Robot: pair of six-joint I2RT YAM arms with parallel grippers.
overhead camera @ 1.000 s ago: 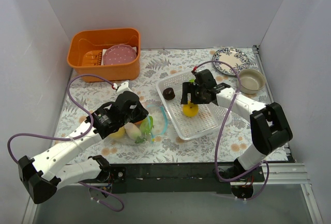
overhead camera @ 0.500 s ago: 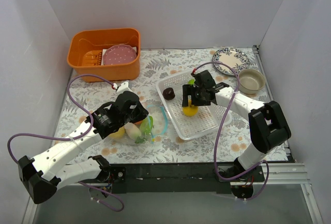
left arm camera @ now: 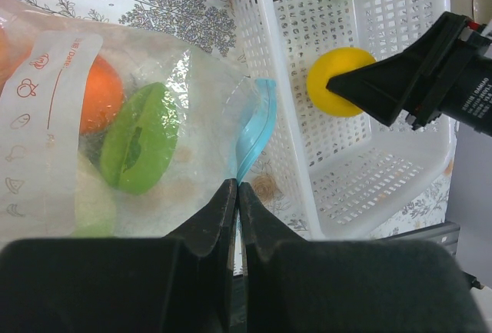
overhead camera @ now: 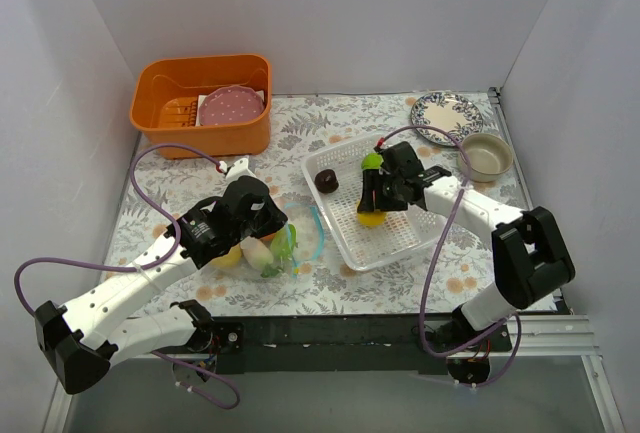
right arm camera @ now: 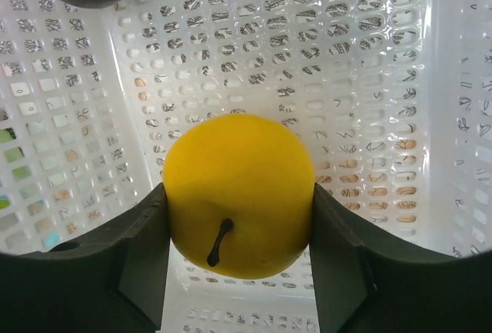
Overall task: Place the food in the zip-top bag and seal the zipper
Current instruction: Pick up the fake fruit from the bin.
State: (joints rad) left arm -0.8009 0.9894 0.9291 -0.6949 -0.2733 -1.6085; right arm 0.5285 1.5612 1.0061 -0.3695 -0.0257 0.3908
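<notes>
So that more food can go in, the left gripper [left arm camera: 237, 194] is pinched almost flat on the edge of the zip-top bag [left arm camera: 192, 110]. It holds right by the blue zipper [left arm camera: 257, 121], which is not sealed. An orange piece [left arm camera: 104, 94] and a green piece [left arm camera: 138, 144] lie inside the bag. From above, a yellow piece and a pale piece also show.

Farther off, in the white basket [overhead camera: 400, 245], the right gripper [right arm camera: 238, 248] squeezes the yellow fruit [right arm camera: 238, 187] on both sides, likely to carry it over. I cannot tell if it is lifted. Farthest sit the dark brown ball [overhead camera: 326, 181] and a bumpy green piece [overhead camera: 372, 161].
</notes>
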